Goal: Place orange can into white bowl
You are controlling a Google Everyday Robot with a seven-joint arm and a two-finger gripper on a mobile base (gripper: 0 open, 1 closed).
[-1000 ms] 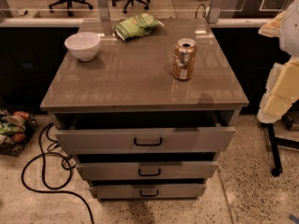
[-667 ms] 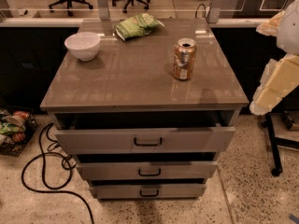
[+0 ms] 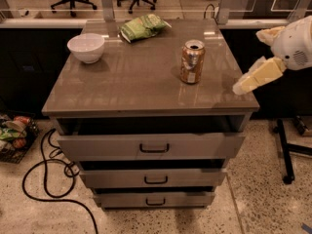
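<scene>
The gripper (image 3: 249, 80) hovers at the right edge of the glossy grey cabinet top (image 3: 131, 82); it is open. The orange can (image 3: 192, 61) stands upright near its left. The white bowl (image 3: 86, 48) sits well to the left of the can. A black cable (image 3: 44, 179) lies on the speckled floor (image 3: 263, 199).

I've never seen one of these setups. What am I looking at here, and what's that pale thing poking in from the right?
That pale thing is the robot's gripper, the claw at the end of its one arm. It hangs beside the right edge of the cabinet top, holding nothing. There is one picture, from a camera looking down on the cabinet from its drawer side. On top: an orange can standing upright toward the right, a white bowl at the left, a green snack bag at the back. The job is to put the can in the bowl; the can is not yet touched.
</scene>
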